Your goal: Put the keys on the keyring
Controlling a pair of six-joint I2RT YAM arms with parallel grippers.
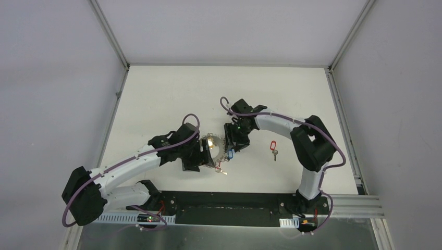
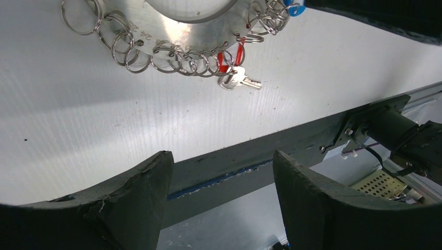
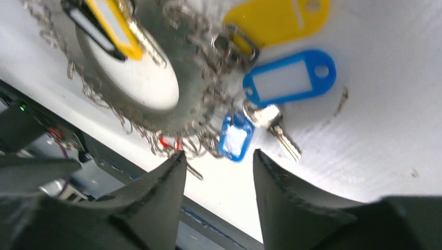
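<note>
Top external view, item one: large light silver metal keyring (image 1: 215,148), fringed with small silver split rings (image 2: 172,60), lying flat on the white table (image 1: 172,88) between the two grippers.

Left gripper (image 1: 205,157): just beside the ring's left edge, jaws spread wide, nothing between them.

Right gripper (image 1: 232,151): at the ring's right edge, jaws parted and empty. A small blue tag (image 3: 234,140) lies just past its fingertips.

At the ring's fringe:
- a silver key with red tag (image 2: 238,79)
- a yellow oval tag (image 3: 276,18)
- a larger blue tag (image 3: 289,78) with a silver key (image 3: 272,121) touching its end

Loose item: red-tagged key (image 1: 272,148), lying well apart to the right.
</note>
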